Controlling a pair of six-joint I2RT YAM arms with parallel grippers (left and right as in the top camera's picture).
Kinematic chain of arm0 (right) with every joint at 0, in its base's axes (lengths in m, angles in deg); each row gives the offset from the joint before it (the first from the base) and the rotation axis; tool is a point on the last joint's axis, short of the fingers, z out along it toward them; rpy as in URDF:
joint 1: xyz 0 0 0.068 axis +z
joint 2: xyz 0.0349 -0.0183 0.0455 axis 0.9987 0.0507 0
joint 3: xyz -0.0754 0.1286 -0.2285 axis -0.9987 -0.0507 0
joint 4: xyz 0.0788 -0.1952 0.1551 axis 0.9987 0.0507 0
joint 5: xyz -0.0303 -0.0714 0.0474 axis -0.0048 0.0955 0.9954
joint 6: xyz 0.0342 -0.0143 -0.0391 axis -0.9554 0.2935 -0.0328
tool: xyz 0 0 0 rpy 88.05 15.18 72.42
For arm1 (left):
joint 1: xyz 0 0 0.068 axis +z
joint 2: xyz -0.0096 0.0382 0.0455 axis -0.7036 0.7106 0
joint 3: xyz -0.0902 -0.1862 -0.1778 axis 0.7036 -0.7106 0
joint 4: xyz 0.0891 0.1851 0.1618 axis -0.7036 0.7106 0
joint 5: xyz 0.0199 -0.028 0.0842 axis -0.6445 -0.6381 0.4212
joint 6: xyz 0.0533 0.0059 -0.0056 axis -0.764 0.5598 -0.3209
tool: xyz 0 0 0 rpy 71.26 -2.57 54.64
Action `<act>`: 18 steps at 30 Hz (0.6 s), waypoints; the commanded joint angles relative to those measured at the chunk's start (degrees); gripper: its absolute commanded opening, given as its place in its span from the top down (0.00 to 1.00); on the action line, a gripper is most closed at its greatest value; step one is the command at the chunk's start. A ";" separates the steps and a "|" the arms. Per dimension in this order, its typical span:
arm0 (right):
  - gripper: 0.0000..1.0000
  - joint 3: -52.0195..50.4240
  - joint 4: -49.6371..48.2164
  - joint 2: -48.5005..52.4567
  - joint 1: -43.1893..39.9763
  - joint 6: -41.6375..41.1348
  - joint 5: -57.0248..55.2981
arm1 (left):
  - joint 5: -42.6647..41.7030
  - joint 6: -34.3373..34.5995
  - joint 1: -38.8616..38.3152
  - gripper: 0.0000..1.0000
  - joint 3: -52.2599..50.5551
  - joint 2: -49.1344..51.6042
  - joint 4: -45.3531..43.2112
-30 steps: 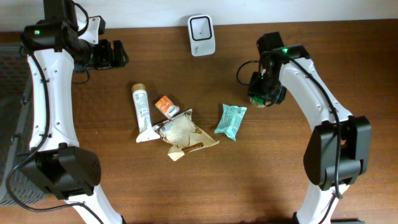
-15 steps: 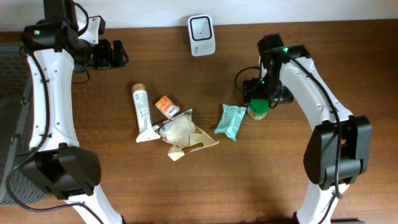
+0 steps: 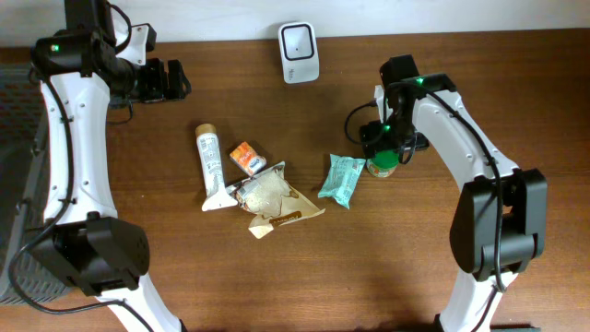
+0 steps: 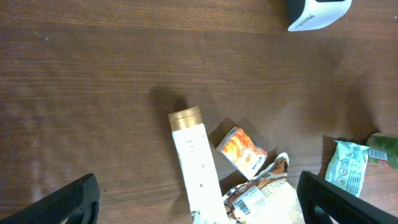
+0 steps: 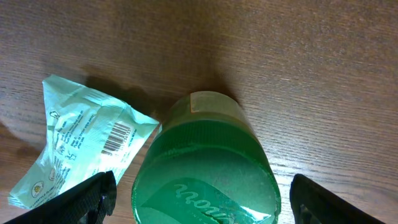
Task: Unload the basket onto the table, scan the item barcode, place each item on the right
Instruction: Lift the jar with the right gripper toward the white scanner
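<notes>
Green lid fills the space under my right gripper, whose jaws stand wide with bare wood showing on either side, so it is holding nothing. The jar stands upright on the table, just beside a mint-coloured pouch whose barcode faces up. I read the jar as rigid and smooth-walled, light enough for one arm but likely to slip. I would close on its sides below the lid, squarely, rather than on the lid itself. I cannot see a barcode on the jar from here; it probably sits on the wall, so the grip should leave the label uncovered. The white scanner waits at the table's far edge, well apart. Farther left lie a crumpled snack bag, a small orange packet and a white tube. My left gripper hangs open and empty, high over that side.
</notes>
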 commanded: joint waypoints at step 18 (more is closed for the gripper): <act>0.42 4.83 5.31 2.86 -0.74 -0.59 6.62 | -0.61 -0.92 0.17 0.01 0.13 -0.26 -0.09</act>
